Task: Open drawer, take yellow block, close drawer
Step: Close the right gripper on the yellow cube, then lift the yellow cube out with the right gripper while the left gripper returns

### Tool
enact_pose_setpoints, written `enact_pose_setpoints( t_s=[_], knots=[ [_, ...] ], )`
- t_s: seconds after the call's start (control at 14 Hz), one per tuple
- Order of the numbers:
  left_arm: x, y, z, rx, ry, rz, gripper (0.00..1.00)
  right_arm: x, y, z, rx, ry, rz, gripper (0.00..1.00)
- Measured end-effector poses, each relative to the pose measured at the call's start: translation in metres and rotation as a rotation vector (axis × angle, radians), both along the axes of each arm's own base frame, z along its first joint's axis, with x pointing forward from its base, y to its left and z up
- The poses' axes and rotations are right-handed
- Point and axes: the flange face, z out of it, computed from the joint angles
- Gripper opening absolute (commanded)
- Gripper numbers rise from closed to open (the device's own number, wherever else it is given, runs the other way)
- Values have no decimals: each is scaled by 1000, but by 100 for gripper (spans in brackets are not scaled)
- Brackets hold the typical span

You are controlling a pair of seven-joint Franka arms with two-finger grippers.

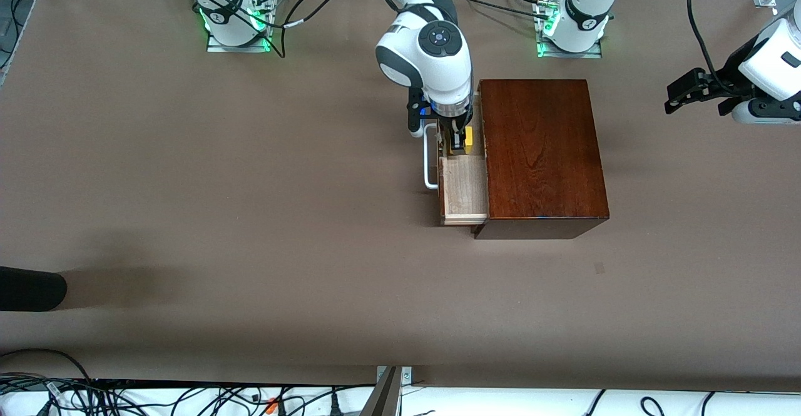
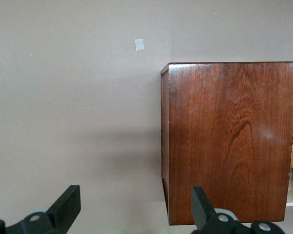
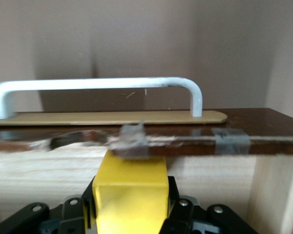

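now the right gripper's fingers (image 3: 178, 207) are clamped on the yellow block (image 3: 131, 197), one on each side face, and the right wrist view shows the cube sitting square between them. the right gripper (image 1: 455, 144) is down inside the drawer (image 1: 464, 194), at the end of the tray farther from the front camera. it looks like a straight-down approach, wrist vertical, which makes sense because the tray is narrow and the cabinet (image 1: 541, 153) overhangs one side of it.

the block is in the tray, not lifted clear as far as i can judge. just past it in the wrist view runs the drawer's dark front edge with scraps of grey tape (image 3: 230, 140) on it, and the white handle (image 3: 95, 92) arches over that. in the front view the handle (image 1: 429, 159) sits on the side toward the right arm's end of the table, so the drawer is pulled out that way, tray well exposed, pale wood floor bare in the part nearer the camera.

so opening is done, the grasp is on, and the lift and the push shut are what remain. the lift wants to go straight up, or the block could catch the front edge.

over at the left arm's end, the left gripper (image 1: 698, 94) waits in the air with fingers (image 2: 63, 207) spread wide, holding nothing, its camera looking down past the cabinet's top (image 2: 229, 141).
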Motion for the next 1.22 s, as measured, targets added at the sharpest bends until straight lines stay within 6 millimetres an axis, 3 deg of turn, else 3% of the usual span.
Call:
enact_pose_setpoints(
  t_s=[0.29, 0.5, 0.64, 0.86, 1.0, 1.22],
  knots=[
    [0, 0, 0, 0, 0, 0, 100, 32, -35, 98, 55, 77, -45, 0],
    [0, 0, 0, 0, 0, 0, 100, 45, -79, 144, 7, 88, 121, 0],
    [0, 0, 0, 0, 0, 0, 100, 63, -120, 153, -51, 107, 295, 0],
    [0, -5, 0, 0, 0, -14, 100, 117, -211, 154, -80, 110, 549, 0],
    [-1, -26, 0, 2, 2, -55, 100, 150, -283, 146, -91, 106, 710, 0],
    [-6, -86, -9, -23, 30, -162, 100, 179, -386, 126, -105, 111, 959, 0]
  ],
)
